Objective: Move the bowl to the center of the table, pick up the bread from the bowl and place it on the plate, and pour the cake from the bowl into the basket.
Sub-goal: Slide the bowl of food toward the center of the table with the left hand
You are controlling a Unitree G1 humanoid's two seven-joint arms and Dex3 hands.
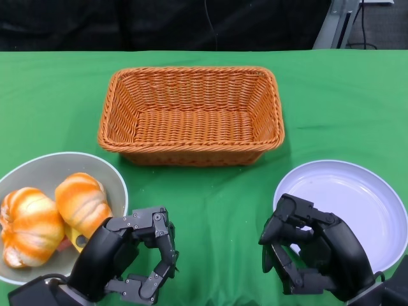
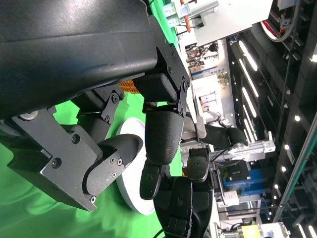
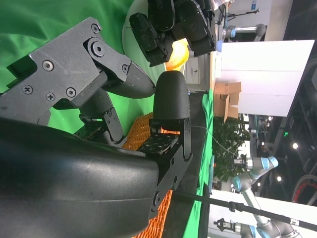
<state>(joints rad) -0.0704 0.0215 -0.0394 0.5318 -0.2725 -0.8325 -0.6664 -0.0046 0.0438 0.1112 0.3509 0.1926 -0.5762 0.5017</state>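
Looking down from the head view, a green-covered counter (image 1: 331, 108) stretches away from the robot. A woven orange basket (image 1: 191, 115) sits toward the far middle of it, rectangular and open at the top. At the near left edge lies a grey bowl (image 1: 44, 167), partly cut off by the picture's edge. Inside it rest two orange-and-white striped bread rolls (image 1: 80, 201), side by side and touching, with a small yellow piece, possibly the cake (image 1: 76, 240), tucked low between them and mostly hidden. At the near right lies a white plate (image 1: 370, 204), well apart from the bowl.

The left hand (image 1: 137, 258) hovers just beside the bowl's right rim, over the green cloth. Its black fingers (image 1: 162, 239) curl inward toward the thumb, with the tips closed together, and nothing is held. Whether it touches the bowl cannot be told.

The right hand (image 1: 306, 255) sits at the plate's near left edge, overlapping the rim in the picture. Its fingers are likewise curled in, with nothing in its grasp.

The right wrist view shows its own hand (image 3: 148, 89) with bent fingers holding nothing, the basket's weave (image 3: 143, 134) beyond, and the other hand (image 3: 173, 25) further off in front of an orange roll (image 3: 179, 54). The left wrist view shows curled fingers (image 2: 161, 144) closed against the thumb, with the white plate (image 2: 130, 198) behind them.
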